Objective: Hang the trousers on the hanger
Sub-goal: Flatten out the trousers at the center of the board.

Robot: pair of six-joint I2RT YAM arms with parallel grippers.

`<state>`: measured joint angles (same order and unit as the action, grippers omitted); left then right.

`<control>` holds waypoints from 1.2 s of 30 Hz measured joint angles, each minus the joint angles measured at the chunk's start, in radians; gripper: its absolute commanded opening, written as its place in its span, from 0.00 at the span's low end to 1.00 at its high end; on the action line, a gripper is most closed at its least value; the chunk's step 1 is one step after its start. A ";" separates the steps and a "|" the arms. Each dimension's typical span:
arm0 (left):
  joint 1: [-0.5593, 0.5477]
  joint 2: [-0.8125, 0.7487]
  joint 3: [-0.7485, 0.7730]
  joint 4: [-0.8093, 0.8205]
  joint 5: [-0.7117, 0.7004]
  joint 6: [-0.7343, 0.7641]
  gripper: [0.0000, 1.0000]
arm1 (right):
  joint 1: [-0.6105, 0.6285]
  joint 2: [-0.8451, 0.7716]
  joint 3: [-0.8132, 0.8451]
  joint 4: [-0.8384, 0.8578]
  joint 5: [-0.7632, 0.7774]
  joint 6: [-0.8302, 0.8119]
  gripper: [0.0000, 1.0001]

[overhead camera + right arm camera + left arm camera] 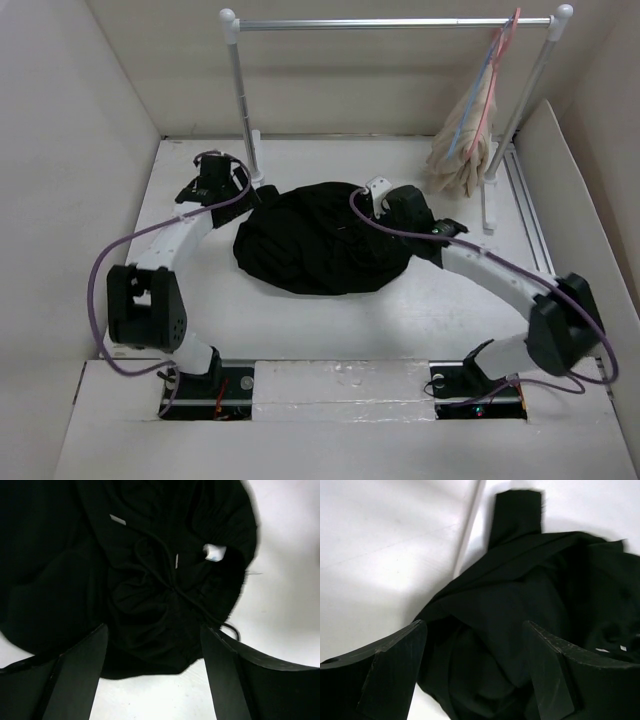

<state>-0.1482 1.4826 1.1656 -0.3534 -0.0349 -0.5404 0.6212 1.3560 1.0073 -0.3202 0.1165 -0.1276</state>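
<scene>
Observation: the trousers point(320, 240) are lying in a crumpled heap at the middle of the tabletop point(300, 330), legs not laid out. The hanger point(478, 90) is hanging at the far right end of the rail point(390, 22), beside a pink hanger point(512, 35) and the beige cloth point(462, 150), well apart from the heap.

The left end effector point(474, 627) is hovering at the heap's far-left edge with its fingers spread wide, gripping nothing. The right end effector point(154, 629) is hovering over the heap's right side, likewise spread and empty. Its view is showing gathered fabric with a drawstring point(170, 575) and a white label point(214, 552), which I am judging to be the waistband.

Step in hand, as judged: taking a first hold on the fabric. To do it well, each end effector should be pinching a single distinct edge, the waistband on the right and a leg fold on the left, not a thick bunch. The garment can then be drawn flat before it goes to the hanger.

Clearance: open tabletop is lying near and to the left of the heap. The rail's left post point(245, 110) is standing just beyond the left end effector. The far right is crowded by the hanging cloth and the right post point(520, 120).
</scene>
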 measured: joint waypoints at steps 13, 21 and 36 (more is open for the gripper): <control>0.000 0.345 0.086 0.077 0.040 0.015 0.49 | -0.067 0.526 0.232 0.193 -0.213 0.022 0.60; 0.007 0.298 0.019 0.118 0.063 -0.003 0.00 | -0.039 0.460 0.138 0.217 -0.190 0.053 0.00; 0.002 -0.472 0.318 -0.169 -0.270 -0.041 0.00 | 0.192 -0.581 0.330 -0.266 0.075 0.096 0.00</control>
<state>-0.1467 1.0103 1.4834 -0.5228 -0.3046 -0.5812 0.8127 0.7746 1.3369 -0.5865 0.1917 -0.0315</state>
